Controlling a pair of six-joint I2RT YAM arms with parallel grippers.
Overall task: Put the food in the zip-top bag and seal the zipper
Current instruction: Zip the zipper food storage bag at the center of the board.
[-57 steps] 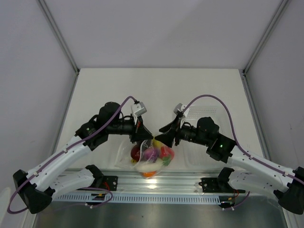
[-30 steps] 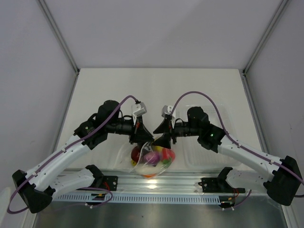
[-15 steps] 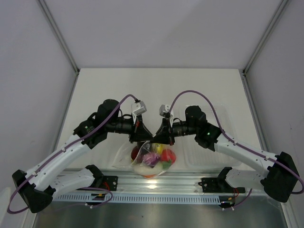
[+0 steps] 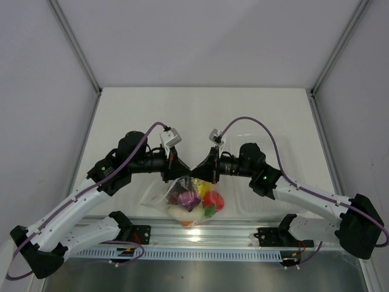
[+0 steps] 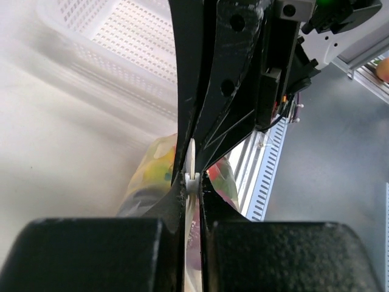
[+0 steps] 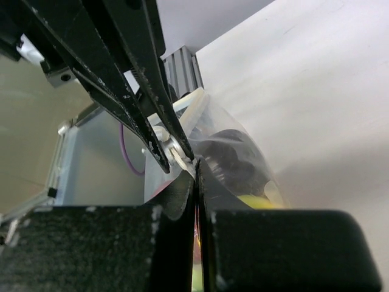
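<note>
With the left gripper (image 4: 180, 176) and right gripper (image 4: 196, 174) both pinched shut side by side on the zipper (image 5: 190, 159), the bag (image 4: 176, 196) sags below them near the table's (image 4: 200, 115) front edge, food (image 4: 212, 199) inside, so a slipping strip or an uneven pull could leave the seal gaping.

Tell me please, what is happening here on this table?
Two robot arms are handling a clear bag with toy food already inside. The jaws of the left arm and the right arm are both shut on its zipper strip, almost tip to tip. Whether the strip is fully sealed cannot be seen.
</note>
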